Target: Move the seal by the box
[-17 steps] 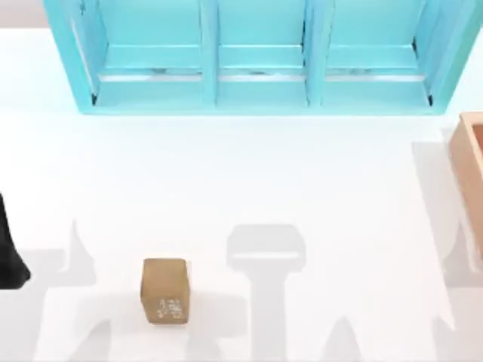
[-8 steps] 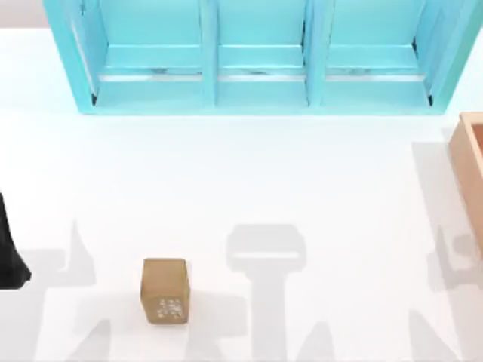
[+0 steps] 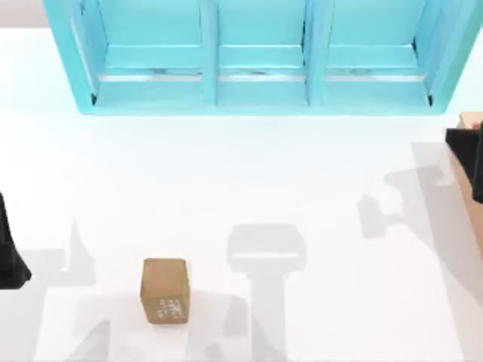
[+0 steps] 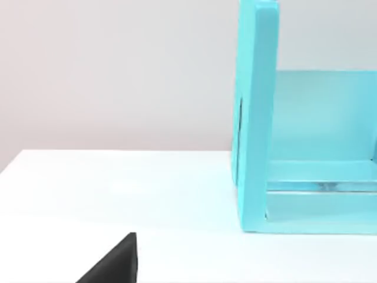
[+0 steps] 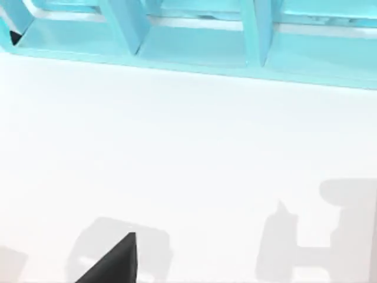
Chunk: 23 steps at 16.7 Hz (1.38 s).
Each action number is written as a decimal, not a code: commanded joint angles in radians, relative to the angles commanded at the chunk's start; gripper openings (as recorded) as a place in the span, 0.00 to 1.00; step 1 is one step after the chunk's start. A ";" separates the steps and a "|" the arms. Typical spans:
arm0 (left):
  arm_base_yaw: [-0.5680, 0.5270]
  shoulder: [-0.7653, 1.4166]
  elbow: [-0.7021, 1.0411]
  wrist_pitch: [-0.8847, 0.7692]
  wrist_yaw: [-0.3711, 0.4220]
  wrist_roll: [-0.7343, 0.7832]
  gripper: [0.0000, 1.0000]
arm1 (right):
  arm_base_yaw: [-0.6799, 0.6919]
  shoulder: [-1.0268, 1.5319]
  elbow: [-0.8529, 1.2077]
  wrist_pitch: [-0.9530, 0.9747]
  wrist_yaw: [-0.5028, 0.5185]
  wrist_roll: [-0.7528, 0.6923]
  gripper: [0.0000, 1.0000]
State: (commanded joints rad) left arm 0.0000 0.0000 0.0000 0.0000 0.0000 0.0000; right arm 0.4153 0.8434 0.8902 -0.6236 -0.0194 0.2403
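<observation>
The seal, a small tan-brown block with white markings on its near face, stands on the white table at the front left. The box, wood-coloured, is cut off by the right edge at mid depth. Part of my right arm is a dark shape over the box's far end, far to the right of the seal. My left arm is a dark sliver at the left edge, level with the seal and well apart from it. A dark finger tip shows low in the left wrist view, and another finger tip in the right wrist view.
A big turquoise shelf unit with three bays spans the back of the table; its end wall shows in the left wrist view and its front in the right wrist view. White table lies between seal and box, crossed by arm shadows.
My right arm has come into the top view at the right edge, over the box, and its shadow has shifted left and back. Seal and left arm have not moved.
</observation>
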 joint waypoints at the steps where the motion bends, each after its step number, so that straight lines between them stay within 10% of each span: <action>1: 0.000 0.000 0.000 0.000 0.000 0.000 1.00 | 0.043 0.087 0.117 -0.049 -0.007 0.043 1.00; 13: 0.000 0.000 0.000 0.000 0.000 0.000 1.00 | 0.478 1.189 1.441 -0.664 -0.036 0.601 1.00; 23: 0.000 0.000 0.000 0.000 0.000 0.000 1.00 | 0.616 1.737 1.817 -1.068 0.022 0.814 1.00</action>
State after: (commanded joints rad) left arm 0.0000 0.0000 0.0000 0.0000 0.0000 0.0000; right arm 1.0312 2.5801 2.7076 -1.6915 0.0031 1.0543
